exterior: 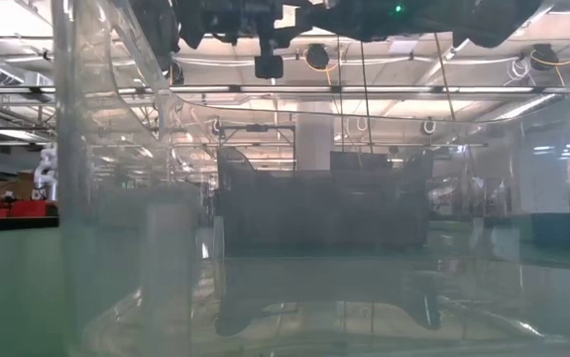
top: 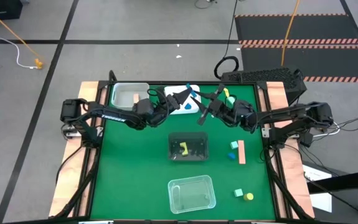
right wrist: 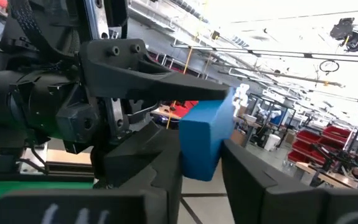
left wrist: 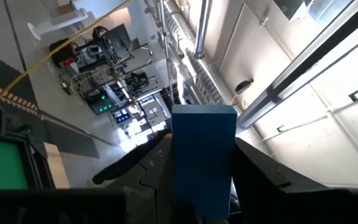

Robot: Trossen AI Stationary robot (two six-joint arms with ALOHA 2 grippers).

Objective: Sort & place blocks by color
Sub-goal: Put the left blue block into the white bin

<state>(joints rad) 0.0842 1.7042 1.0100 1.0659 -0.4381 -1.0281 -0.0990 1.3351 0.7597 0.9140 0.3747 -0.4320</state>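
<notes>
Above the table's far middle, both grippers meet on one blue block (right wrist: 207, 138): the left gripper (left wrist: 203, 186) and right gripper (right wrist: 200, 177) each pinch it. From overhead the block shows between them. Low down, a clear tray (exterior: 116, 198) blurs nearly everything.

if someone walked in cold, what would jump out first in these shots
Both arms meet in mid-air over the far part of the green table, the left gripper and right gripper each shut on one blue block, as in a handover. Below them sits a dark tray with a yellow piece, and loose blocks lie toward the table's right.
</notes>
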